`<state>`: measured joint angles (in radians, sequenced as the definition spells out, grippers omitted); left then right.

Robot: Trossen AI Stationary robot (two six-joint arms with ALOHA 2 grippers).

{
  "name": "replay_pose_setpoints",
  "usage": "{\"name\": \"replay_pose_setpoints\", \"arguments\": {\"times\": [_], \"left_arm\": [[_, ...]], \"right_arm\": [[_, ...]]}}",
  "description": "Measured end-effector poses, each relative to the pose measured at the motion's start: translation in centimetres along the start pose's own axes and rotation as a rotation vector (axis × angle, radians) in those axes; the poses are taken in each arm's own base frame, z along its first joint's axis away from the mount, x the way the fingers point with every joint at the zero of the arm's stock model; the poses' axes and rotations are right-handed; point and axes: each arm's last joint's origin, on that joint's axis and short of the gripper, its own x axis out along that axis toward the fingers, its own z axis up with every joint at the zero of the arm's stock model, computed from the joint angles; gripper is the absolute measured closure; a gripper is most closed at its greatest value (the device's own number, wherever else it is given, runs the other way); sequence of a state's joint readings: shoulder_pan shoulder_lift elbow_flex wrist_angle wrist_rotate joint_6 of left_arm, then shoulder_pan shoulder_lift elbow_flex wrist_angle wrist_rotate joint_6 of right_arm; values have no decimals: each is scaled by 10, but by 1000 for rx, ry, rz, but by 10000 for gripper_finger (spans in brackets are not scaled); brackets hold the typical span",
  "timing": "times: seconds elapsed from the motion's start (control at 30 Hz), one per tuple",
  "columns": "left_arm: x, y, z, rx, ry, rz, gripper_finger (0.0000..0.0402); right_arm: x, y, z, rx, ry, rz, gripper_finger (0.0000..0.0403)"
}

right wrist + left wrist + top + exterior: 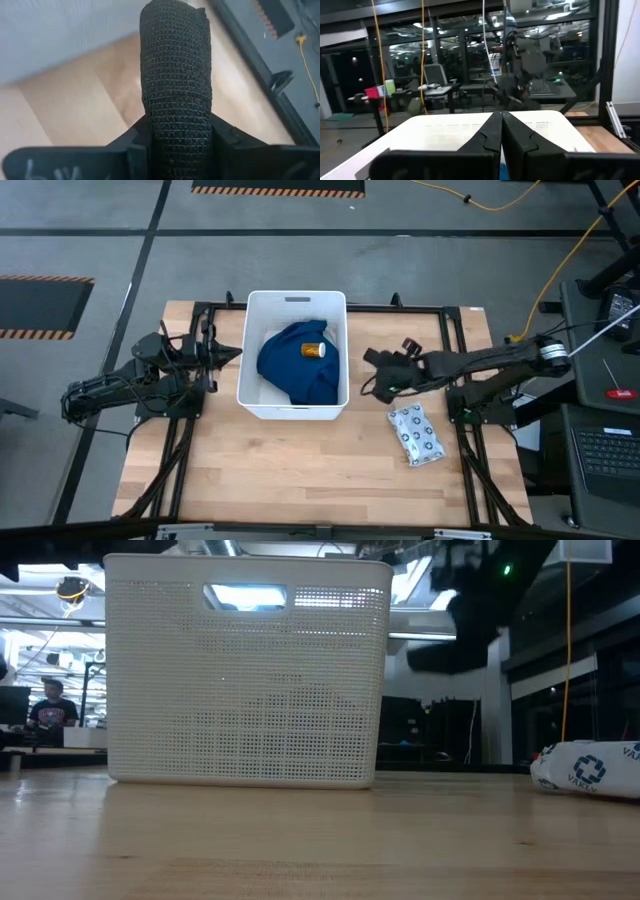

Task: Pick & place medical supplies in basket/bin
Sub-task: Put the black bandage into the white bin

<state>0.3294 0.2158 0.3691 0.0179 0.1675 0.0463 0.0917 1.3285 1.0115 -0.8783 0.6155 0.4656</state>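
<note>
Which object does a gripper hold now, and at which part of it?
The right gripper holds the black roll by its lower end, between its jaws. The left gripper holds nothing.

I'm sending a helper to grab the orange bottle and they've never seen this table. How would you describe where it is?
Start at the white tub, the largest thing on the wooden table. Inside it lies a crumpled dark blue cloth, and the small orange bottle rests on top of that cloth. It is the only orange item there, unlike the white dotted packet lying outside on the table.
</note>
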Motion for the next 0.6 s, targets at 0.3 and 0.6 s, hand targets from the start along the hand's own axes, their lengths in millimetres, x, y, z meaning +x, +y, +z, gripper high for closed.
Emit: {"name": "replay_pose_setpoints", "arguments": {"times": [0.3, 0.6], "left_arm": [[3, 1, 8, 12, -80, -3, 400], [27, 5, 18, -9, -88, -7, 398]], "right_arm": [[-49, -33, 29, 33, -411, 171, 298], [-64, -38, 58, -75, -727, 415, 297]]}}
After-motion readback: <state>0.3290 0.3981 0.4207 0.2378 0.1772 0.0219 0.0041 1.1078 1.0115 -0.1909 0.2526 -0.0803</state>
